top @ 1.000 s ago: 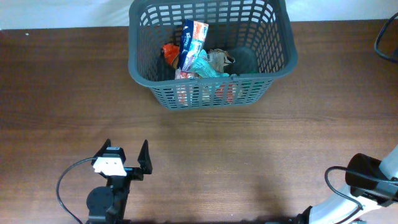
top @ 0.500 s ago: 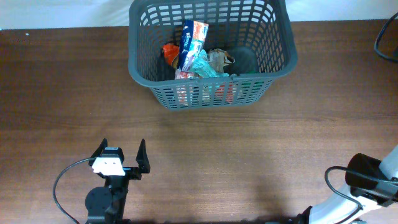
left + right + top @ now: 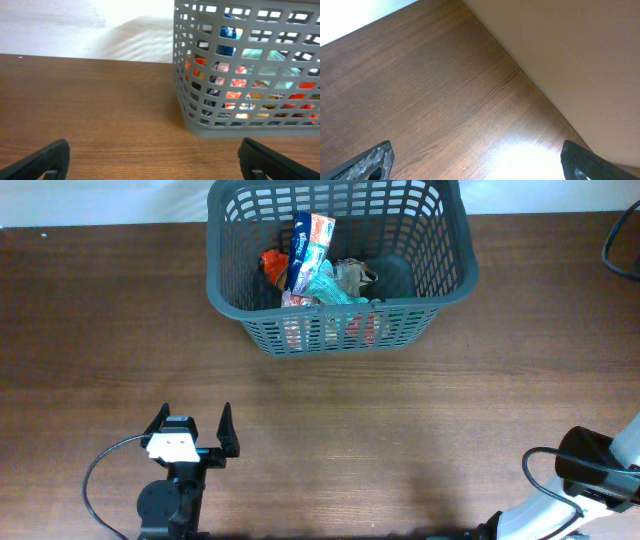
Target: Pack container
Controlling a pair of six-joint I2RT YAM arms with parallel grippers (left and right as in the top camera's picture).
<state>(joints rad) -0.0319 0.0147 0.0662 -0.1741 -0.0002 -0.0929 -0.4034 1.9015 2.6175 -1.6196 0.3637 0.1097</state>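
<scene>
The dark grey container (image 3: 225,290), a slotted basket, stands at the back middle of the table and holds several packets, among them a blue and white pack (image 3: 310,242) leaning upright. It also shows in the left wrist view (image 3: 195,125) at the right. My left gripper (image 3: 193,432) is open and empty near the front left, well short of the container; its fingertips (image 3: 155,162) frame bare wood. My right gripper (image 3: 477,162) is open and empty over bare wood by the table's edge; only the arm's base (image 3: 590,465) shows at the overhead view's bottom right.
A black cable (image 3: 620,240) loops at the far right edge. The brown wooden table (image 3: 400,440) lies between the arms and the container. The right wrist view shows the table's edge (image 3: 520,70) and a beige box-like object on the table.
My left gripper has hardly moved, still open. The container and its contents have not moved.
</scene>
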